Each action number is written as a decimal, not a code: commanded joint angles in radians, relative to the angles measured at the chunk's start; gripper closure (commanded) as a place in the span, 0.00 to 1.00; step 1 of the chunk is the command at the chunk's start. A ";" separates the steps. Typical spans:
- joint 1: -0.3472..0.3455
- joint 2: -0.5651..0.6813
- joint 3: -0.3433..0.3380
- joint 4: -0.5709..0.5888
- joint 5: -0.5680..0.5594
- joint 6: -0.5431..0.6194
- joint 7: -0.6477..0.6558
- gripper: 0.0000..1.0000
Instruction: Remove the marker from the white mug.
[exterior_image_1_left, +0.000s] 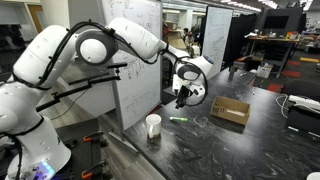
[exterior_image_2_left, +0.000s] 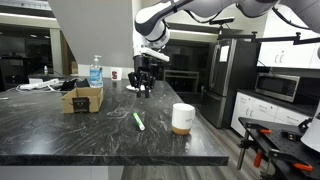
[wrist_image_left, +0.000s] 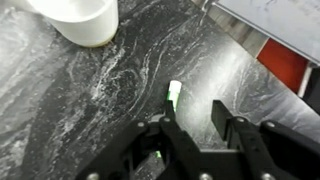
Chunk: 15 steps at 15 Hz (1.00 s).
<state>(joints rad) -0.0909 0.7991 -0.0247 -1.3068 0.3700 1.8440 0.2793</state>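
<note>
On the counter (exterior_image_2_left: 60, 135), the marker (exterior_image_2_left: 138, 121) lies below the hand (exterior_image_2_left: 142, 90) (jaws apart).

This is an office kitchen: a dark marbled island surface (exterior_image_2_left: 70, 135), with a steel refrigerator (exterior_image_2_left: 232, 80) and a microwave (exterior_image_2_left: 279, 88) behind it. A whiteboard (exterior_image_1_left: 140, 60) stands near, and open-plan desks (exterior_image_1_left: 268, 42) lie far off.
</note>
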 joint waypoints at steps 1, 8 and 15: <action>0.006 -0.053 0.003 -0.057 0.008 0.100 -0.019 0.22; 0.102 -0.321 -0.050 -0.360 -0.229 0.259 -0.003 0.00; 0.129 -0.563 -0.035 -0.643 -0.366 0.359 0.008 0.00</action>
<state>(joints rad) 0.0245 0.3281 -0.0551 -1.8218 0.0516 2.0967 0.2668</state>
